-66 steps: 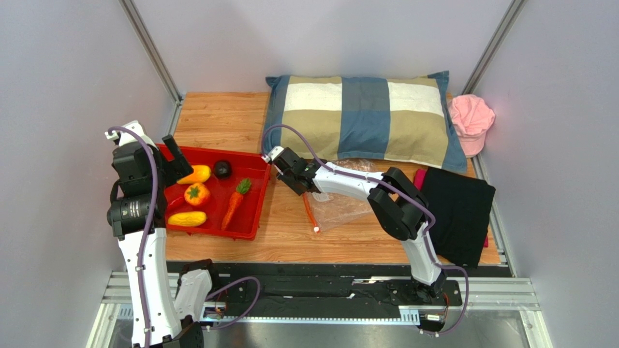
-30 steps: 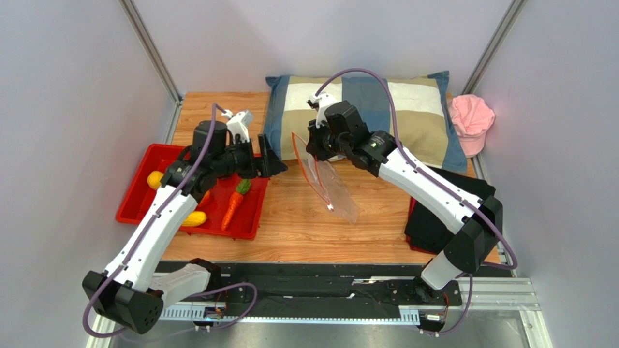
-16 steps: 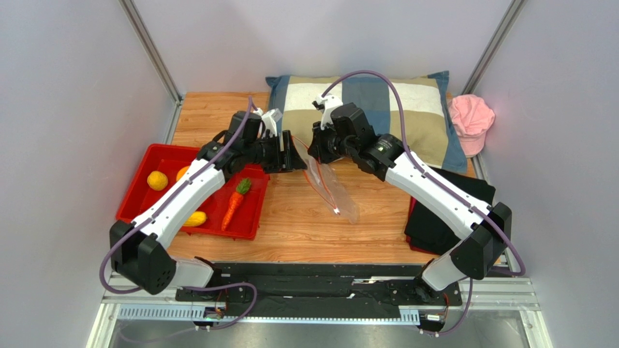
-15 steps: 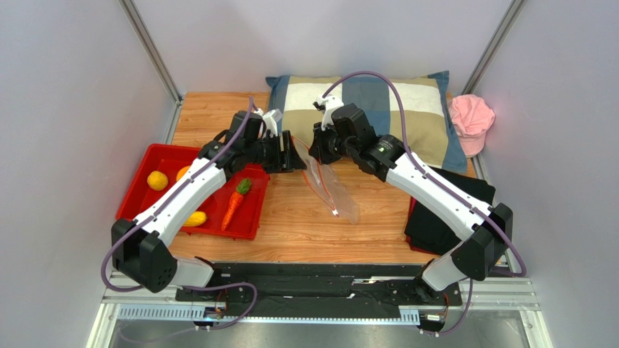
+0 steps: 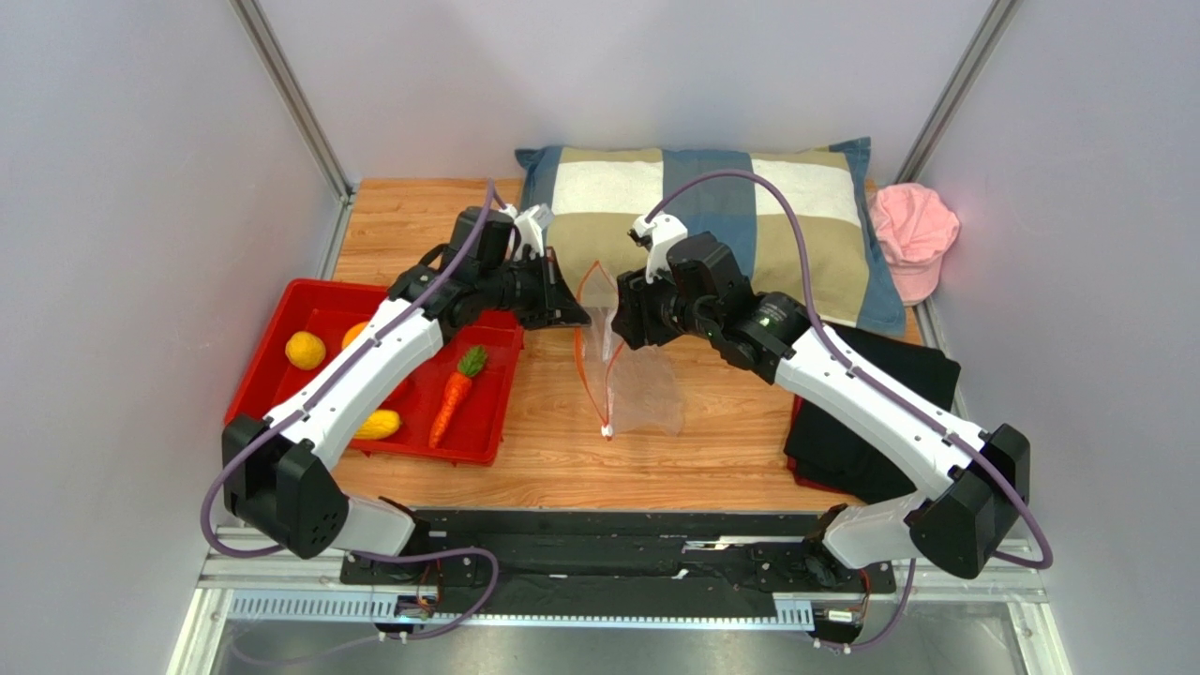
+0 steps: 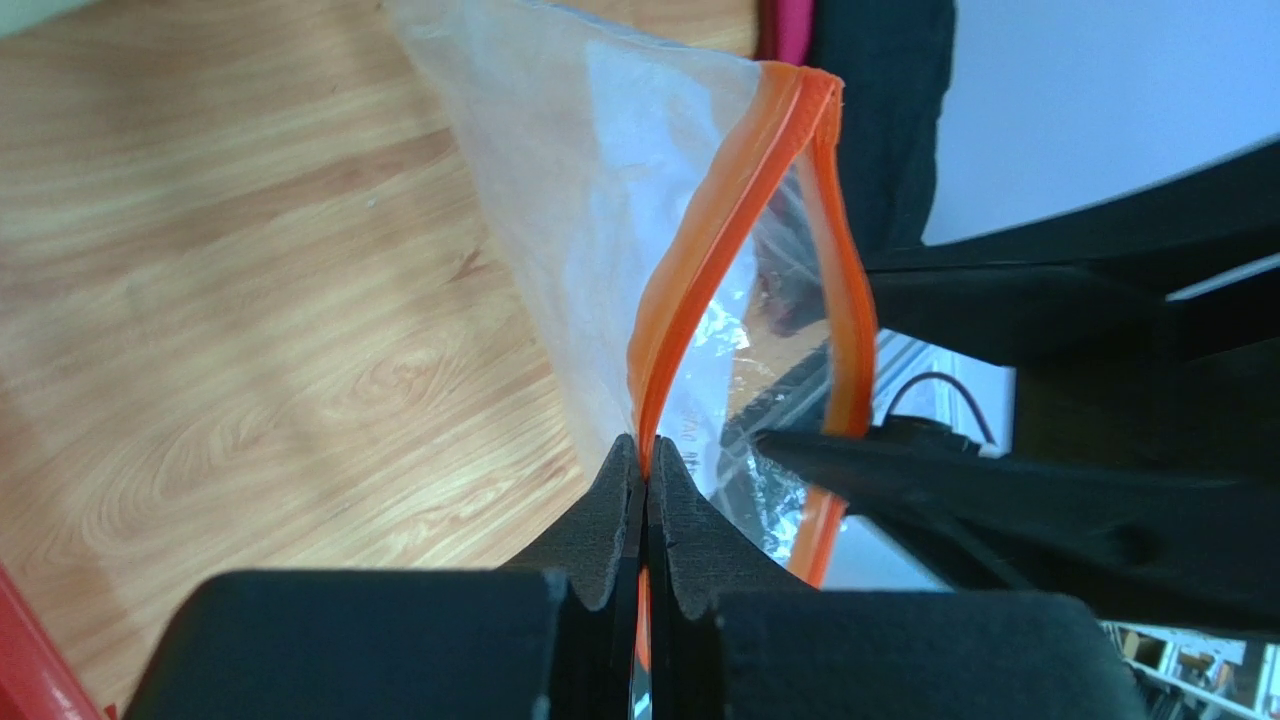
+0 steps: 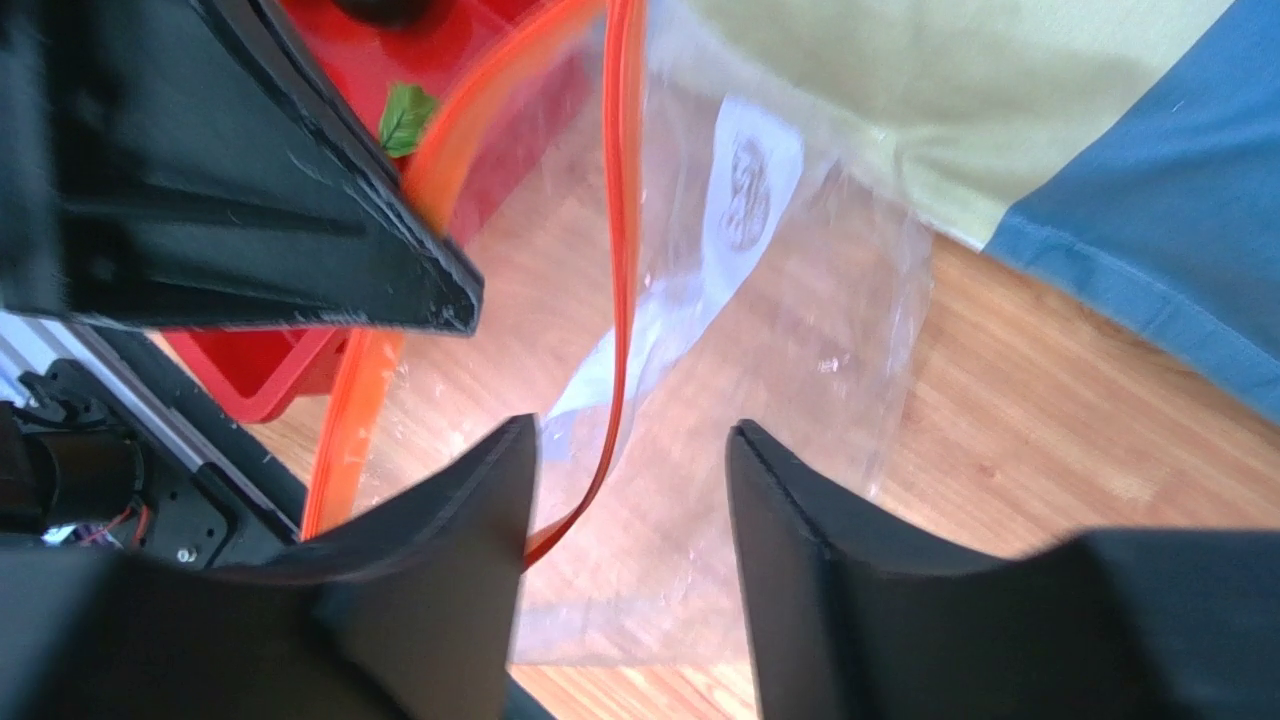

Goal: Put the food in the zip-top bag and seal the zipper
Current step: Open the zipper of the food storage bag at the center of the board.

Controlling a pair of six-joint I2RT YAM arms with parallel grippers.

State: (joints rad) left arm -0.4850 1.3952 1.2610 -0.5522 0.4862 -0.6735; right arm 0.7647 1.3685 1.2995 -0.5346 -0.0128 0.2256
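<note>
The clear zip-top bag (image 5: 637, 377) hangs upright over the wooden table, mouth edge toward the left. My left gripper (image 5: 573, 305) is shut on the orange zipper (image 5: 588, 352) near its top; the left wrist view shows the pads pinching that strip (image 6: 648, 468). A white slider (image 5: 607, 431) hangs at the strip's low end. My right gripper (image 5: 624, 321) stands open just right of the bag's mouth. In the right wrist view, its jaws (image 7: 631, 458) are apart and the other zipper strip (image 7: 624, 270) passes by the left finger. The food lies in the red tray (image 5: 476, 439): a carrot (image 5: 457, 390), two yellow pieces (image 5: 378, 422) and an orange fruit (image 5: 304, 349).
A checked pillow (image 5: 704, 211) lies at the back, right behind both grippers. A pink cap (image 5: 913, 232) sits at the back right. A black cloth (image 5: 888, 408) lies right of the bag, under the right arm.
My left gripper reached in from the tray and shut on the bag's zipper strip. My right gripper opened, let go of the bag and drew slightly right. The bag swung to hang more upright.
</note>
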